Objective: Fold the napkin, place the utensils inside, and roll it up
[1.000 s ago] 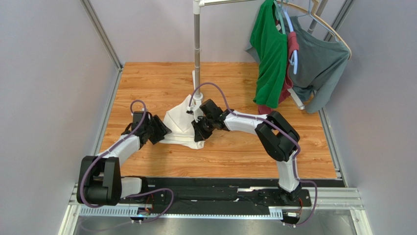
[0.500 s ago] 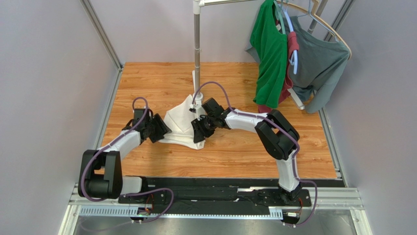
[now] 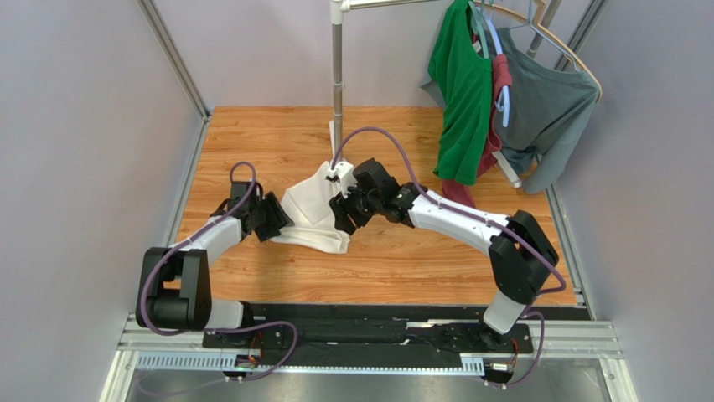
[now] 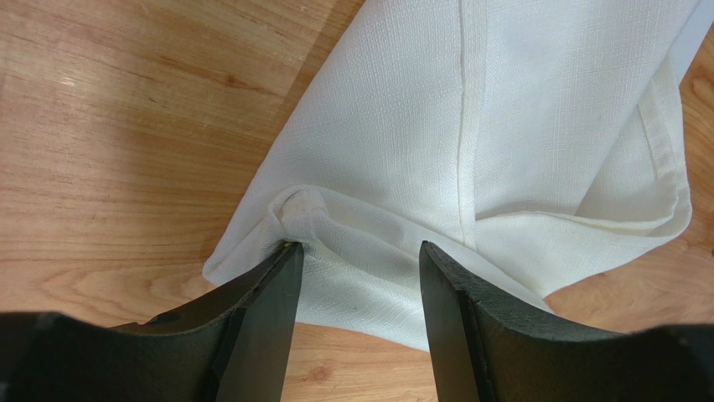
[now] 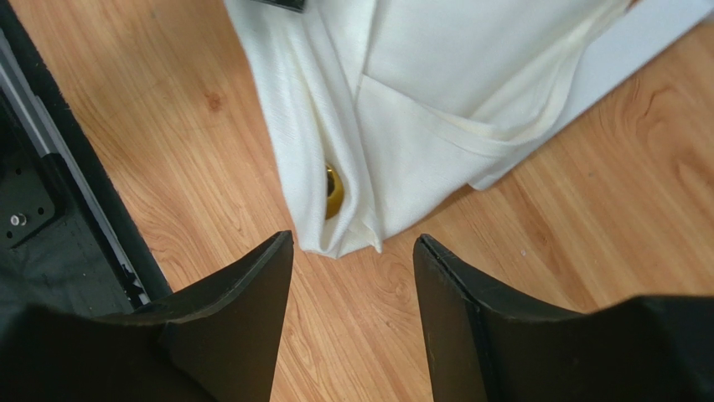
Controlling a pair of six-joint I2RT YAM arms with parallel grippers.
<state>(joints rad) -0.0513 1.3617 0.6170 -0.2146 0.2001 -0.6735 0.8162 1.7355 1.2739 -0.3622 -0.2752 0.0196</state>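
Observation:
The white napkin (image 3: 312, 211) lies folded and rumpled on the wooden table (image 3: 394, 260) between my two grippers. Seen from the left wrist, the napkin (image 4: 469, 126) spreads ahead of my left gripper (image 4: 356, 249). That gripper is open over the cloth's near edge, and one fingertip (image 4: 285, 255) touches a bunched fold. My right gripper (image 5: 352, 241) is open, just short of the napkin's corner (image 5: 339, 239) and holding nothing. The spoon's brassy bowl (image 5: 333, 191) peeks out of the fold; its handle is hidden. In the top view my left gripper (image 3: 278, 219) is at the cloth's left, my right gripper (image 3: 342, 219) at its right.
A white pole stand (image 3: 337, 84) rises just behind the napkin, and its flat white foot (image 5: 645, 38) runs under the cloth's far side. A green shirt (image 3: 461, 92) and a grey shirt (image 3: 549, 109) hang at the back right. A black rail (image 5: 50, 209) edges the table's near side.
My right gripper has opened and let go of the napkin's right edge, which has dropped onto the table. The right elbow has swung out to the right. The left gripper has barely moved.

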